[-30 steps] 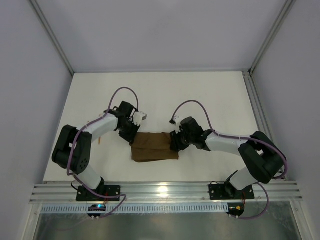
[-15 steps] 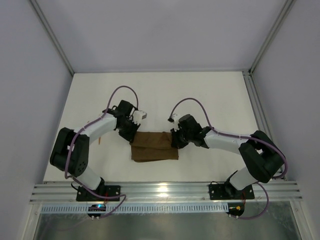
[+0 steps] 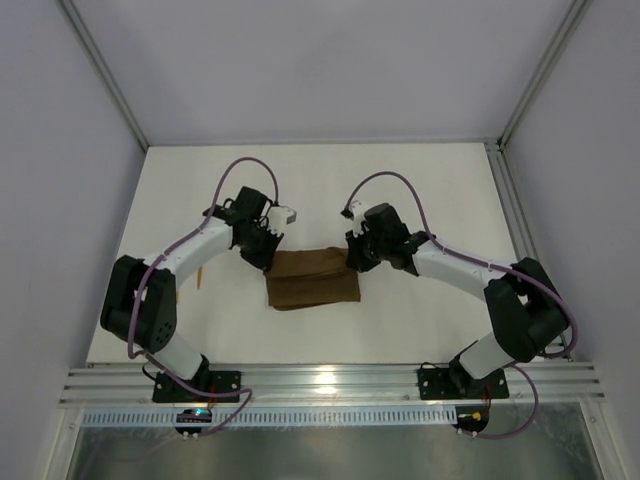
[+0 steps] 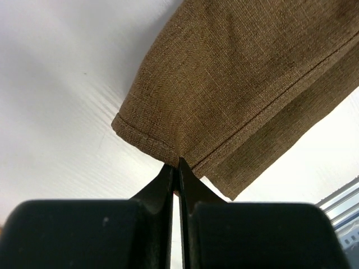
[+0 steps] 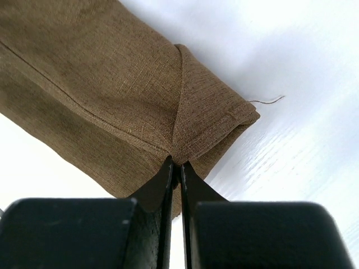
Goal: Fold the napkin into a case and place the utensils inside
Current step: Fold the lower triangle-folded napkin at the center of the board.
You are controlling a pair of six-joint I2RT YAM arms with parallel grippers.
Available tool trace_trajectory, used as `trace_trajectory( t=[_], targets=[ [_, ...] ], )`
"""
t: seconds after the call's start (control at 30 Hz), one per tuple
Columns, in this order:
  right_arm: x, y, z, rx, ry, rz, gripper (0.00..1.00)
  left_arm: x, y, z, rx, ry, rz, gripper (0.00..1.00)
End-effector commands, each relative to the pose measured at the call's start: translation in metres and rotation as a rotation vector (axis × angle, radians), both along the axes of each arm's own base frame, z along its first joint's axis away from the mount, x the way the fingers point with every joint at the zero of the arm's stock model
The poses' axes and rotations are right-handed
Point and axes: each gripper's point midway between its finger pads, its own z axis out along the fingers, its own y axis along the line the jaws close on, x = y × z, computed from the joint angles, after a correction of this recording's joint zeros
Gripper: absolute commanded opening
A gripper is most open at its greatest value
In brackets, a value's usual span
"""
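My black plastic fingers (image 4: 157, 188) look smooth, matt. The napkin (image 4: 241, 73) is coarse-woven brown cloth, the table (image 4: 56, 84) glossy white.

Left fingers (image 4: 160, 188) clamped, right fingers (image 5: 157, 188) clamped

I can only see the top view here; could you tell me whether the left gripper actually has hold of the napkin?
Observer: Yes. The left gripper is shut on the napkin, pinching its stitched edge near a corner.
Operator: Thank you. And the right one?
Observer: The right gripper is shut on it too, right where a corner flap folds over.
Operator: Is the cloth a single layer at the left grip?
Observer: No. The left wrist view shows a second layer lying under the stitched edge.
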Motion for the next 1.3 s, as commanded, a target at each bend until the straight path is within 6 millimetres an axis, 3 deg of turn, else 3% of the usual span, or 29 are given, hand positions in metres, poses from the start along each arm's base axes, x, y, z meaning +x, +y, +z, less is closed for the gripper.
trace_trajectory(
  t=[0.0,0.13,0.23,0.37,0.5,0.6,0.67,0.7,0.73,0.8,0.83,0.93,1.0,1.17,1.27],
  targets=[
    [0.014,0.007,0.021,0.019,-0.045,0.026,0.06,0.004,-0.008,0.008,-0.044,0.011,0.008,0.02],
    [0.02,0.003,0.032,0.004,-0.097,0.028,0.07,0.011,-0.018,0.024,-0.105,-0.033,0.012,0.04],
    [0.021,-0.002,0.023,-0.019,-0.094,0.022,0.06,0.016,-0.021,0.022,-0.117,-0.046,0.025,0.04],
    [0.026,-0.015,-0.006,-0.037,-0.038,-0.032,0.06,0.013,-0.022,-0.001,-0.111,0.011,0.036,0.06],
    [0.034,-0.024,-0.017,-0.042,-0.04,-0.104,0.06,0.019,-0.011,-0.024,-0.031,0.015,0.07,0.07],
    [0.032,-0.022,-0.026,-0.035,-0.002,-0.088,0.06,0.021,-0.002,-0.031,0.023,0.011,0.058,0.41],
    [0.031,-0.019,-0.026,-0.025,0.009,-0.076,0.06,0.019,-0.002,-0.02,0.008,-0.019,0.037,0.56],
    [0.031,-0.018,-0.025,-0.019,0.01,-0.077,0.06,0.02,-0.002,-0.011,0.004,-0.052,0.027,0.58],
    [0.031,-0.018,-0.025,-0.02,0.008,-0.072,0.06,0.024,-0.001,0.017,-0.013,-0.146,0.005,0.6],
    [0.031,-0.018,-0.024,-0.023,0.01,-0.071,0.06,0.025,-0.001,0.044,0.0,-0.262,-0.027,0.63],
    [0.031,-0.018,-0.024,-0.025,0.008,-0.069,0.06,0.025,-0.004,0.069,-0.016,-0.356,-0.062,0.63],
    [0.033,-0.018,-0.023,-0.03,0.005,-0.067,0.06,0.003,-0.025,0.081,0.019,-0.448,-0.22,0.66],
    [0.035,-0.017,-0.023,-0.028,0.006,-0.066,0.06,-0.02,-0.046,0.063,0.077,-0.449,-0.337,0.68],
    [0.038,-0.013,-0.024,-0.021,0.017,-0.058,0.06,-0.035,-0.076,0.013,0.189,-0.433,-0.52,0.72],
    [0.04,-0.011,-0.024,-0.022,0.02,-0.059,0.06,-0.044,-0.097,0.0,0.202,-0.461,-0.627,0.73]
  ],
)
